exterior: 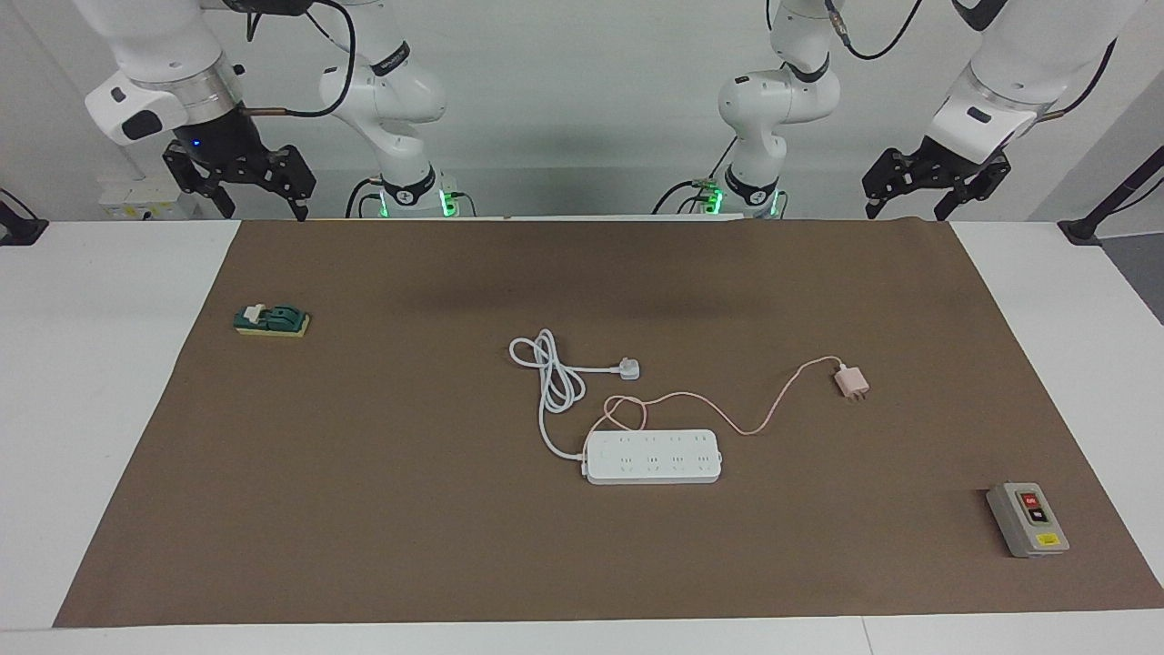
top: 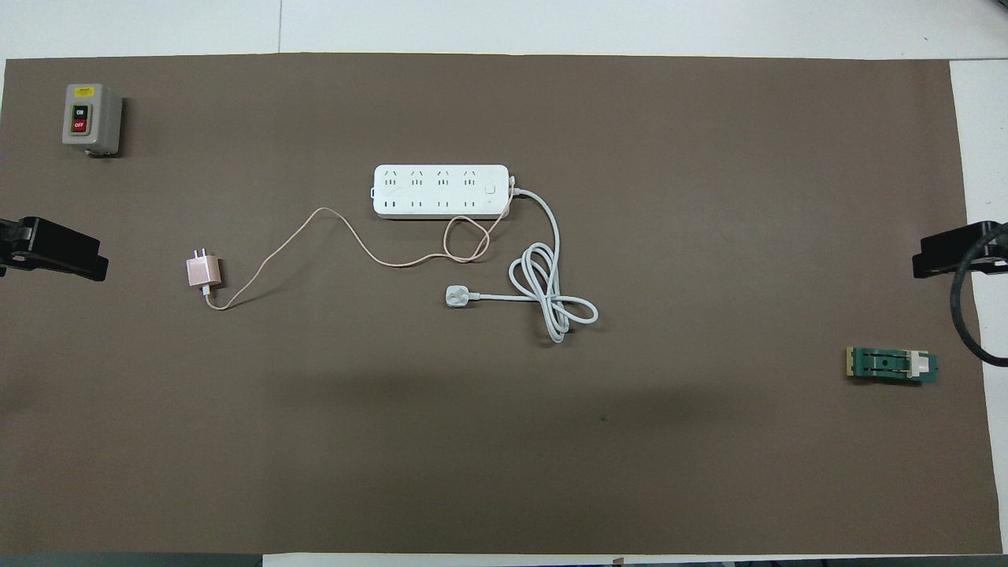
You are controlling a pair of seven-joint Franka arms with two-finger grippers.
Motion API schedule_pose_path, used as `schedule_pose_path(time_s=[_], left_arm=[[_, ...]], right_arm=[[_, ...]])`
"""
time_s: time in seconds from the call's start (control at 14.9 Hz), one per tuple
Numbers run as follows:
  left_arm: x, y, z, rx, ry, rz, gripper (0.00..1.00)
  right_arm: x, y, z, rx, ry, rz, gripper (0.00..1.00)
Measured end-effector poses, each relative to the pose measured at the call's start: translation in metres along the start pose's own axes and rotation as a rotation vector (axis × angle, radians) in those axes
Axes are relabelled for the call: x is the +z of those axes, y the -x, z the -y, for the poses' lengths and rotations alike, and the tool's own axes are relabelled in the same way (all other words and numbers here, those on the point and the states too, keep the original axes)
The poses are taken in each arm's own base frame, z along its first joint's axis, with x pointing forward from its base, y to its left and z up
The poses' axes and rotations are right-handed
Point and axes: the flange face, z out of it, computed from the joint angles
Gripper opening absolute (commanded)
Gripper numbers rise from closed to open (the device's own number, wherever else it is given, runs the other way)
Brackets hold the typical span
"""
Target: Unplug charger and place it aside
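Trouble from here looks unlikely in the facing view, since the charger (exterior: 852,383) already lies free on the brown mat (exterior: 364,509), toward the left arm's end of the tabletop (exterior: 91,409) and apart from the power strip (exterior: 653,456); the one risk I judge is that its thin pink cable (exterior: 718,405), looped just beside the strip, snags a pincer passing low and drags the cube back. Both arms wait raised above opposite ends of the mat: the left pincer (exterior: 914,193) hangs released and empty, and so does the right pincer (exterior: 244,195). A white plug (exterior: 627,368) on its thick cord lies near the strip, unplugged too. Seen from overhead, the charger (top: 202,272) is a small pale pink cube lying flat, metal prongs pointing away from the robots, cable leaving its nearer end and curving to a loop at the strip (top: 441,190), whose sockets are all empty.
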Motion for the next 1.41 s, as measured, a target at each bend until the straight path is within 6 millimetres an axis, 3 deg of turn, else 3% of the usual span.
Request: schedule_pose_path(time_s=[0.2, 0.81, 1.21, 1.41], left_arm=[[0.006, -0.002, -0.001, 0.004, -0.001, 0.007, 1.00], [0.010, -0.008, -0.001, 0.013, -0.003, -0.004, 1.00], [0.015, -0.014, -0.005, 0.022, -0.005, -0.012, 1.00], [0.027, -0.023, -0.003, 0.021, -0.006, -0.028, 1.00]], right_arm=[[-0.002, 0.000, -0.006, -0.006, 0.000, 0.008, 1.00], [-0.002, 0.001, 0.005, -0.029, 0.002, 0.011, 1.00], [0.011, -0.003, 0.007, -0.033, 0.002, 0.015, 1.00], [0.014, -0.003, 0.007, -0.034, 0.002, 0.022, 1.00]])
